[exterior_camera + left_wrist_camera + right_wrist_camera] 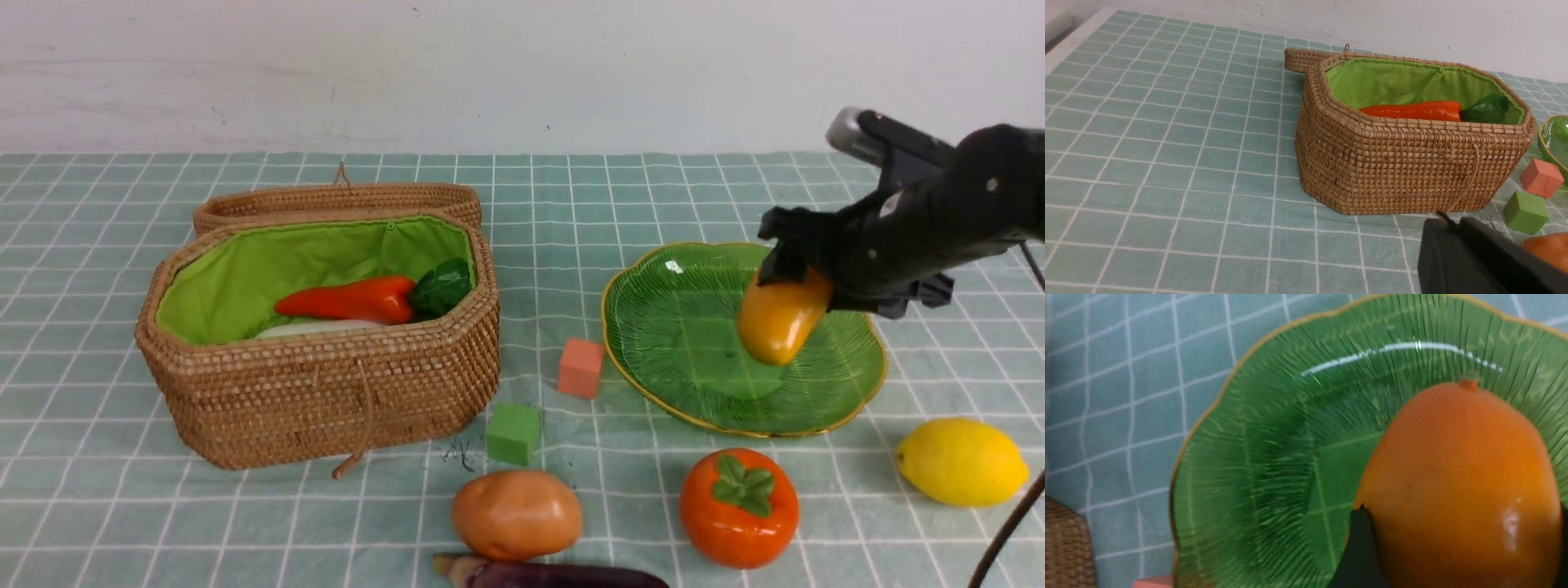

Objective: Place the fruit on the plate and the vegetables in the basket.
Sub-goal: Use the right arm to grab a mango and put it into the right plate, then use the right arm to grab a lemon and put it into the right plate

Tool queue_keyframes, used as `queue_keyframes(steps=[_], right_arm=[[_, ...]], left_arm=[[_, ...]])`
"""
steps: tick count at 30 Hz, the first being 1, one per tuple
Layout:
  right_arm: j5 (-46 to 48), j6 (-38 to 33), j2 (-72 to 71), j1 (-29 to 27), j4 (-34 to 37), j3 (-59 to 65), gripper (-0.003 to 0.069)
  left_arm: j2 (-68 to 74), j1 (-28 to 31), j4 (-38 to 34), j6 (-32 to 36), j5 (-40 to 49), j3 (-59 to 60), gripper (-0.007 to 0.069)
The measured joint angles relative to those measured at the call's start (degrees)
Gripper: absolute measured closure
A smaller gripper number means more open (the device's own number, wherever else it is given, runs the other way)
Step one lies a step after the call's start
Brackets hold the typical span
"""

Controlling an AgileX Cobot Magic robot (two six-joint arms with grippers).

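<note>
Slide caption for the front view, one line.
Right gripper holds the mango over the plate; red pepper and radish lie in the basket; lemon, persimmon, potato and eggplant wait on the cloth.

Here's the right arm [939, 212]: matte black all over, chunky and angular, built from moulded housings. A rounded silver-grey cap [849, 129] juts from its far end, and one small pale screw head [992, 184] dots the dark casing. The right gripper [796, 265] has flat black fingers [780, 224] with squared edges. A thin dark cable [1006, 529] curves through the lower corner (its ends run out of frame). The left gripper [1453, 228] shows only in its own wrist view, as a blurred dark block.
</note>
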Motion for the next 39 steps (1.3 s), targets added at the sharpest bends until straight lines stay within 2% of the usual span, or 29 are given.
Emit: queue_keyframes(steps=[5, 7, 13, 18, 22, 27, 28, 29, 30, 32, 33, 34, 36, 39], right_arm=[[0.46, 0.18, 0.55, 0.00, 0.06, 0.00, -0.0008], [0.94, 0.18, -0.10, 0.00, 0.00, 0.00, -0.0017], [6.01, 0.18, -5.10, 0.00, -2.20, 0.00, -0.0009], [14.66, 0.86, -11.46, -0.70, -10.08, 0.00, 0.0001], [24.64, 10.79, -15.47, -6.51, -13.34, 1.54, 0.0022], [27.86, 14.58, -15.74, -11.47, -12.70, 6.22, 0.0056], [27.86, 13.40, -15.74, -12.03, -12.44, 7.33, 0.0068], [26.95, 8.07, -15.74, -12.59, -12.32, 9.81, 0.0088], [26.79, 7.18, -15.74, -12.59, -12.42, 9.81, 0.0090], [23.94, -8.64, -15.74, -12.58, -14.09, 13.47, 0.0127], [23.54, -11.18, -15.74, -12.58, -14.18, 13.69, 0.0132], [22.18, -20.14, -15.74, -12.54, -14.97, 14.88, 0.0151], [20.66, -32.09, -15.74, -12.54, -15.50, 15.77, 0.0173], [19.59, -43.98, -15.74, -12.54, -14.99, 16.00, 0.0175]], left_arm=[[0.00, 0.00, 0.00, 0.00, 0.00, 0.00, 0.0586], [0.00, 0.00, 0.00, 0.00, 0.00, 0.00, 0.0585], [0.00, 0.00, 0.00, 0.00, 0.00, 0.00, 0.0585], [0.00, 0.00, 0.00, 0.00, 0.00, 0.00, 0.0585], [0.00, 0.00, 0.04, 0.00, 0.00, 0.00, 0.0585], [0.00, 0.00, 0.04, 0.00, 0.01, 0.00, 0.0585], [0.00, 0.00, 0.04, 0.00, 0.01, 0.00, 0.0585], [0.00, 0.00, 0.04, 0.00, 0.01, 0.00, 0.0585], [0.00, 0.00, 0.04, 0.00, 0.01, 0.00, 0.0585], [0.00, 0.00, 0.04, 0.00, 0.01, 0.00, 0.0585], [0.00, 0.00, 0.04, 0.00, 0.01, 0.00, 0.0585], [0.00, 0.00, 0.04, 0.00, 0.01, 0.00, 0.0585], [0.00, 0.00, 0.04, 0.00, 0.01, 0.00, 0.0585], [0.00, 0.00, 0.04, 0.00, 0.01, 0.00, 0.0585]])
